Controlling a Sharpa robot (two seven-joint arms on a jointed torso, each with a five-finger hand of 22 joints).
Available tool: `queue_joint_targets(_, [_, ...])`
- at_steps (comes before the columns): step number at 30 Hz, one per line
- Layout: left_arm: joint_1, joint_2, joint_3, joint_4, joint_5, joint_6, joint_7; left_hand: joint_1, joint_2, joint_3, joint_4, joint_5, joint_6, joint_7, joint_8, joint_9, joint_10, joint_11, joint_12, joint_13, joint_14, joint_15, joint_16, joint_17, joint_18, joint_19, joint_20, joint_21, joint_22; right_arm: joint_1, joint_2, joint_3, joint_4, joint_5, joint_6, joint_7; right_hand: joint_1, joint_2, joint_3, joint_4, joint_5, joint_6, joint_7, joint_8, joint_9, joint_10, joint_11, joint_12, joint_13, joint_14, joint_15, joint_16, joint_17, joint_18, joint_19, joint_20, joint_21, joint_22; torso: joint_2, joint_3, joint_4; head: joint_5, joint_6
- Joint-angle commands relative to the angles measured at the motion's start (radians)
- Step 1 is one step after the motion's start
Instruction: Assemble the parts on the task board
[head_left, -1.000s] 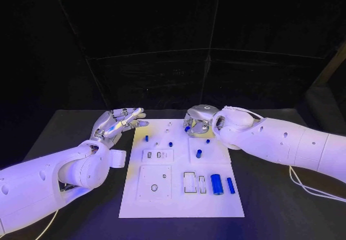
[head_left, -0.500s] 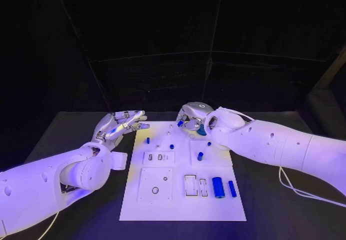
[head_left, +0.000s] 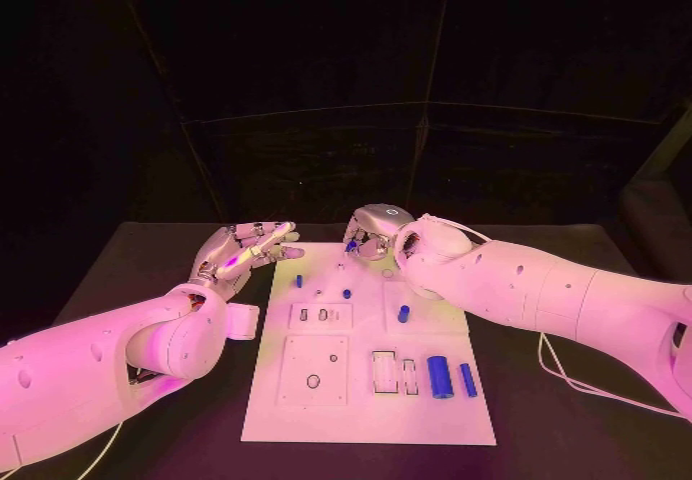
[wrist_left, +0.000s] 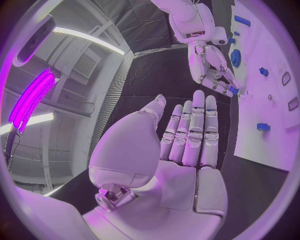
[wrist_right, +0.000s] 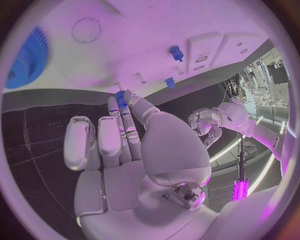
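My right hand (head_left: 372, 232) hovers over the far edge of the task board (head_left: 368, 400), pinching a small blue part (wrist_right: 119, 96) between thumb and fingertip, the other fingers curled in. My left hand (head_left: 242, 249) waits open beside the board's far-left corner, palm sideways, holding nothing. The step in hand, I judge, is seating this piece on a pin near the far end, close to the upright blue pegs (head_left: 346, 294). To do it well I should keep the pinch firm, line the part's hole up with the pin before descending, and lower slowly. The gear (wrist_right: 28, 52) stays clear of my path.
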Motion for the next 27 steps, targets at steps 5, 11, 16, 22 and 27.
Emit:
queue_joint_targets(5, [0.002,0.005,0.001,-0.001,-0.006,0.017,0.003,0.009,0.001,0.000,-0.003,0.004,-0.001,0.002,-0.005,-0.001,-0.004,0.001,-0.003,-0.001,0.005,0.004,-0.007,0.001,0.006,0.010,0.001,0.000,-0.001,0.003,0.020,0.001,-0.025,-0.001,0.003,-0.022,-0.005,-0.007,0.006,0.004,-0.004,-0.007,0.003,-0.007,0.001,-0.001,-0.004,-0.004,-0.002,0.025,0.002,0.005,0.001,-0.014,0.001,0.006,0.006,0.002,0.000,0.0001,-0.0020,0.004,0.000])
queue_joint_targets(11, [0.003,0.007,0.001,-0.001,-0.006,0.018,0.003,0.009,0.001,0.000,-0.003,0.004,-0.001,0.002,-0.005,-0.001,-0.004,0.001,-0.003,-0.001,0.005,0.004,-0.007,0.001,0.006,0.010,0.001,0.000,-0.001,0.003,0.035,0.001,-0.041,-0.001,0.028,-0.031,-0.009,-0.010,0.008,0.007,-0.005,-0.010,0.004,-0.008,0.001,-0.004,-0.003,-0.006,-0.002,0.025,0.003,0.007,0.001,-0.013,0.000,0.007,0.006,0.002,0.002,0.0008,0.0002,0.006,-0.002])
queue_joint_targets(16, [0.003,0.006,0.001,-0.002,-0.006,0.017,0.002,0.011,0.002,0.002,-0.006,0.003,-0.001,0.002,-0.006,-0.001,-0.003,0.001,-0.005,-0.001,0.005,0.004,-0.008,0.002,0.006,0.010,0.001,-0.001,-0.002,0.003,0.044,0.001,-0.044,-0.001,0.039,-0.029,-0.009,-0.010,0.008,0.007,-0.005,-0.010,0.004,-0.008,0.001,-0.004,-0.003,-0.006,-0.002,0.025,0.003,0.007,0.001,-0.013,0.000,0.007,0.006,0.002,0.002,0.0006,-0.0015,0.007,-0.002])
queue_joint_targets(22, [0.004,0.006,0.001,0.000,-0.006,0.018,0.001,0.011,0.002,0.003,-0.006,0.003,0.000,0.002,-0.006,-0.001,-0.003,0.001,-0.006,-0.001,0.005,0.004,-0.009,0.003,0.006,0.010,0.001,-0.001,-0.002,0.003,0.046,0.001,-0.041,-0.001,0.048,-0.030,-0.010,-0.011,0.008,0.008,-0.005,-0.011,0.004,-0.008,0.001,-0.005,-0.003,-0.006,-0.002,0.024,0.003,0.006,-0.001,-0.014,0.000,0.008,0.007,0.002,0.002,0.0002,-0.0015,0.011,-0.002])
queue_joint_targets(27, [0.004,0.006,0.001,-0.001,-0.006,0.016,-0.001,0.012,0.006,0.005,-0.007,0.004,0.000,0.002,-0.007,-0.001,-0.002,0.001,-0.007,-0.001,0.005,0.004,-0.010,0.004,0.006,0.010,0.001,-0.001,-0.003,0.003,0.048,0.001,-0.042,-0.001,0.052,-0.032,-0.011,-0.011,0.009,0.009,-0.005,-0.011,0.004,-0.008,0.001,-0.005,-0.003,-0.006,-0.002,0.024,0.003,0.006,-0.001,-0.013,-0.001,0.008,0.006,0.000,0.002,0.0006,-0.0019,0.012,-0.002])
